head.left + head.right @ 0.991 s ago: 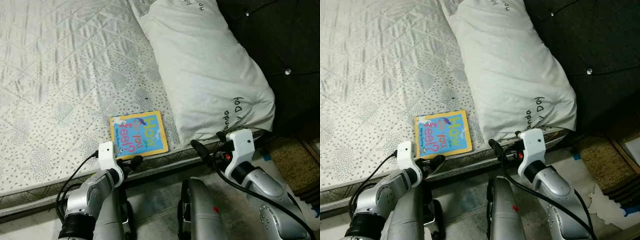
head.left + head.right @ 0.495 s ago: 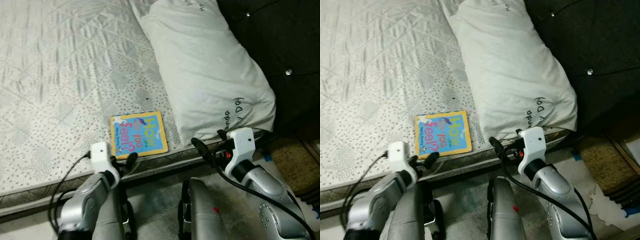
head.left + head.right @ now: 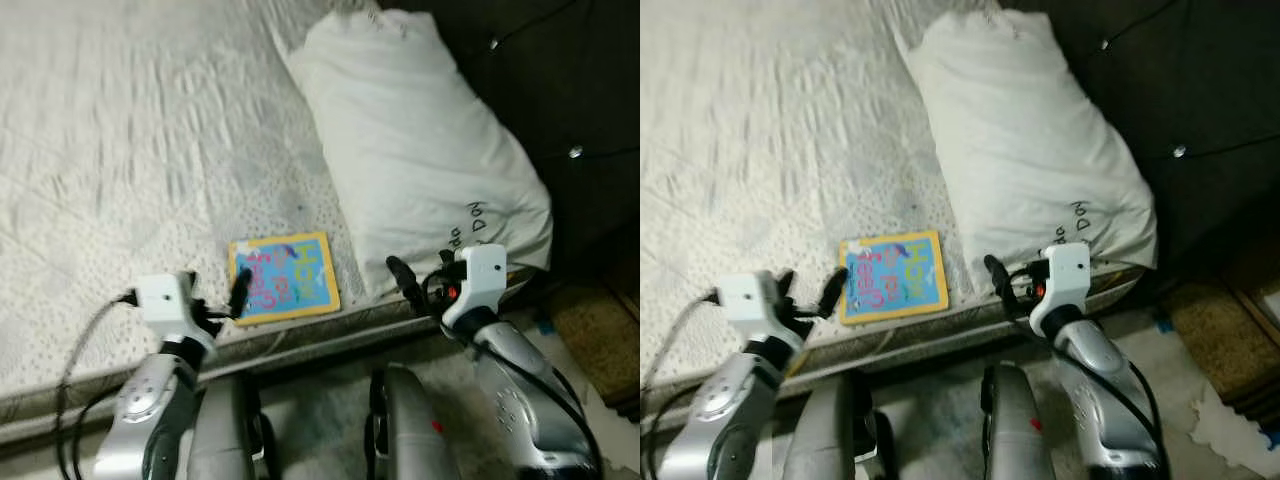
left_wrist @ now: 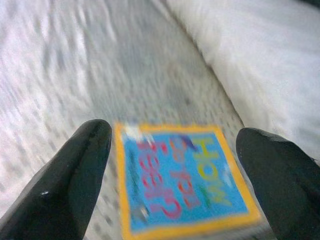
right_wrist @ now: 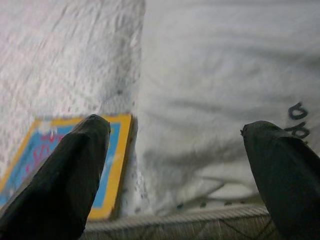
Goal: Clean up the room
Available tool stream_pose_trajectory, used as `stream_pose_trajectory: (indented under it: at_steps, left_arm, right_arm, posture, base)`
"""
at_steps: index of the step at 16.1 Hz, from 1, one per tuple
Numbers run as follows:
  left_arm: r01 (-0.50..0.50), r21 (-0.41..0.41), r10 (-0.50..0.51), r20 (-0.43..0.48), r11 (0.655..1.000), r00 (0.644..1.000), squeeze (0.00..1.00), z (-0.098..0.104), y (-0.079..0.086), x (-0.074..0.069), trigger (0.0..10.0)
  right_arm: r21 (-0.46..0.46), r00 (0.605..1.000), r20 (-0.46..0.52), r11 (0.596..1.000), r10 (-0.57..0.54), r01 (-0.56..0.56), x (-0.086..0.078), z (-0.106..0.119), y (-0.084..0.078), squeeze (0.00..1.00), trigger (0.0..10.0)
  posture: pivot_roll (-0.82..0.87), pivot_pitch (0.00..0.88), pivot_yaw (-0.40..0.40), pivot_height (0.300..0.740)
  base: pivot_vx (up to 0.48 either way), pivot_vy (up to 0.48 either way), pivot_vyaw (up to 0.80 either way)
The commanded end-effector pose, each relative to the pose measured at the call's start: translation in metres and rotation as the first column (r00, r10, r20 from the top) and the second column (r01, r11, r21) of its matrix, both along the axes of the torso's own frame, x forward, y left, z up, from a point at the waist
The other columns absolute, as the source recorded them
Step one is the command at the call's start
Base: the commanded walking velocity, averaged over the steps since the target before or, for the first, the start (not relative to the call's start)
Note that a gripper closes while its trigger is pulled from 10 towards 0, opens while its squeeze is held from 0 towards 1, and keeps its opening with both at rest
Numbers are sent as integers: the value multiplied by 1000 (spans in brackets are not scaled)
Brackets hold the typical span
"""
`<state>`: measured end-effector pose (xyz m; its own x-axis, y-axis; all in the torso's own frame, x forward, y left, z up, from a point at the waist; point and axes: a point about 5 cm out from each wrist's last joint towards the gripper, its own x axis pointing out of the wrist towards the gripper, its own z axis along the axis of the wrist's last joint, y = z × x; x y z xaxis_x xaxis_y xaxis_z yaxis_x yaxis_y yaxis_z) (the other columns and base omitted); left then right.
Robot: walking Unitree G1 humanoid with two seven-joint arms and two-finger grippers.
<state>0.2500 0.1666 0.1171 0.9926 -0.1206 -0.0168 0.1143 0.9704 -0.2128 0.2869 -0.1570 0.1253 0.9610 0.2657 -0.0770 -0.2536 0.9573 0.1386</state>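
Book (image 3: 283, 279) lies on mattress (image 3: 110, 150) before open left pincer (image 4: 175, 170).

We're in a bedroom here: a bare quilted mattress (image 3: 120, 150), a big white pillow (image 3: 420, 160) lying against the dark tufted headboard (image 3: 570, 90), and a children's picture book (image 3: 283, 277) just beside that pillow.

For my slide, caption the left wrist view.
Open left claw lined up on a blue, yellow-bordered book lying on the mattress beside a white pillow.
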Motion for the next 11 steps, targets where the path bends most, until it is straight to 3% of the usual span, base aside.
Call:
stream_pose_trajectory:
  at_steps: [1,5,11]
  left_arm:
    - [-12,33,12,9,999,1000,0,-1,4,-4,10000]
    - [-41,31,39,60,999,997,0,3,1,7,10000]
    - [-84,-4,84,75,996,994,0,2,4,17,10000]
  right_arm:
    - [29,999,-28,999,-30,31,0,-4,-3,0,10000]
    - [139,997,19,988,-68,65,17,6,1,0,10000]
    - [196,992,37,974,-119,110,30,12,0,0,10000]
  posture:
    - [-159,132,32,617]
    - [-155,66,43,617]
    - [-152,39,56,617]
  base:
    - [0,0,0]
    - [0,0,0]
    - [0,0,-630]
